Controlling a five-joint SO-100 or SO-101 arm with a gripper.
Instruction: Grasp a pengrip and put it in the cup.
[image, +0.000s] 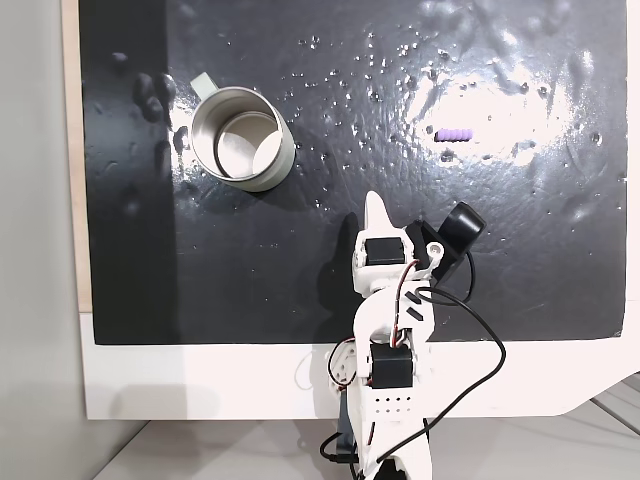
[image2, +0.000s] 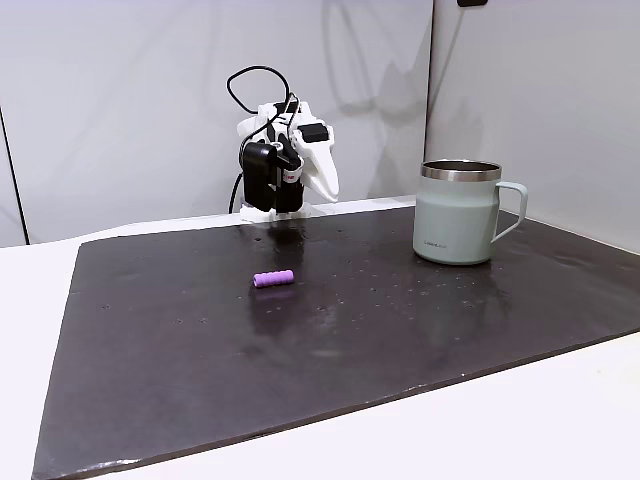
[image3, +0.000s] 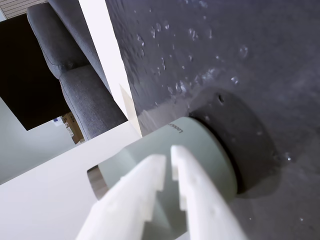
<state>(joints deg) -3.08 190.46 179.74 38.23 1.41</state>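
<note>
we start with the pengrip (image: 456, 133), a small light-purple ribbed cylinder lying on its side on the dark mat (image: 300, 260), in the upper right of a fixed view that looks down from above. in the other fixed view (image2: 273, 278) it sits left of centre, alone on the mat, with nothing touching it. so the grasp has not happened yet — the piece is untouched, as far as we can judge.

the cup (image: 242, 138) stands upright in the upper left of the top-down fixed view, well apart from the pengrip, its handle toward the top of the frame. we see its pale inside there, and nothing purple lies in it. in the side-on fixed view (image2: 458, 212) it stands at centre right, handle to the right.

the gripper (image3: 167, 160) shows in the wrist view from the lower edge, its two white fingers nearly together with a narrow slit between the tips — close to shut and with nothing between them. the cup's side (image3: 200, 150) fills the frame just behind those fingers, so the camera faces the cup and not the pengrip. in the top-down fixed view the arm is folded near the bottom centre, its tip (image: 376, 208) over the mat, between cup and pengrip and near neither.

we judge the whole task is still ahead: turn toward the pengrip, open, grasp, carry, drop it into the cup.
</note>
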